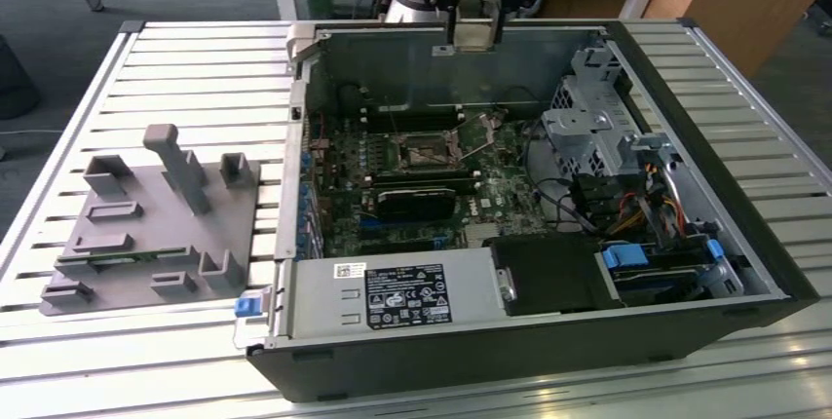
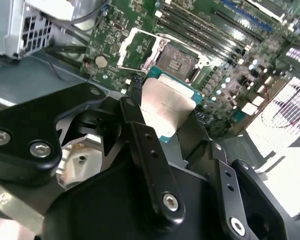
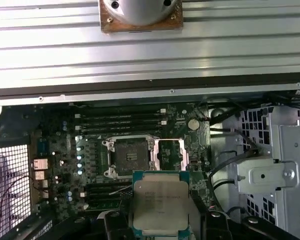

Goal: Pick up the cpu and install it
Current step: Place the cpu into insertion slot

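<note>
above open socket (image 3: 127, 157), gripper (image 3: 162, 222) pinches cpu (image 3: 160, 200) by edges; best hold it flat, match corners, go slow.

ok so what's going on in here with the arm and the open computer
The robot's pincer is shut on the cpu, gripping it by its edges and holding it above the motherboard inside the open computer case. The socket is empty, with its frame flipped open, and the cpu is not yet in it. A grey tray sits outside the case at the exterior view's left.
</note>
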You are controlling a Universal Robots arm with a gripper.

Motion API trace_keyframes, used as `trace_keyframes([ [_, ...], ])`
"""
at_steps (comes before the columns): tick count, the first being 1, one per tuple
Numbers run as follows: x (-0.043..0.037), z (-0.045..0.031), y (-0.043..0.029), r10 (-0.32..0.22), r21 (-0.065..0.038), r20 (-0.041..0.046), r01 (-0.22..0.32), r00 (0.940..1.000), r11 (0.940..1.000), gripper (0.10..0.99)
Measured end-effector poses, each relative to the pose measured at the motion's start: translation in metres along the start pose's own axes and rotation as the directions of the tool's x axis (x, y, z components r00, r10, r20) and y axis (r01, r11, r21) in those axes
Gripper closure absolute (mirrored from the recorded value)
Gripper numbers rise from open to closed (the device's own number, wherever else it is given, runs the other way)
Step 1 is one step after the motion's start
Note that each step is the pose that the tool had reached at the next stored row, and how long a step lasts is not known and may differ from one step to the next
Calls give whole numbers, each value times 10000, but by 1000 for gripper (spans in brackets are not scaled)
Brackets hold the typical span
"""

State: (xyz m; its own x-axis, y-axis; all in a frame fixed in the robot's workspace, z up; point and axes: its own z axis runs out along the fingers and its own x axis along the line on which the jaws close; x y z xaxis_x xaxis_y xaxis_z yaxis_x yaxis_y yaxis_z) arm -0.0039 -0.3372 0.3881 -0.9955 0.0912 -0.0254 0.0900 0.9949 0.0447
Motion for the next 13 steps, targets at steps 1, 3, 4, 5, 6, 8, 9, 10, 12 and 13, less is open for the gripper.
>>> trace_keyframes([
  [1,0,3,0,179,8,8,-179,9998,9998,553],
  [3,0,10,0,539,18,25,-539,9985,9985,553],
  [4,0,14,0,717,21,33,-717,9974,9974,553],
  [5,0,17,-1,897,26,41,-898,9960,9960,553],
  [6,0,21,-1,1075,30,50,-1075,9942,9942,553],
  [8,1,29,-1,1448,37,68,-1448,9894,9895,553],
  [9,1,32,-1,1625,41,76,-1625,9867,9867,553],
  [10,2,36,-1,1793,43,84,-1793,9838,9838,553],
  [12,10,42,-2,2029,48,96,-2029,9792,9792,553],
  [13,14,44,-3,2141,50,102,-2142,9768,9768,553],
])
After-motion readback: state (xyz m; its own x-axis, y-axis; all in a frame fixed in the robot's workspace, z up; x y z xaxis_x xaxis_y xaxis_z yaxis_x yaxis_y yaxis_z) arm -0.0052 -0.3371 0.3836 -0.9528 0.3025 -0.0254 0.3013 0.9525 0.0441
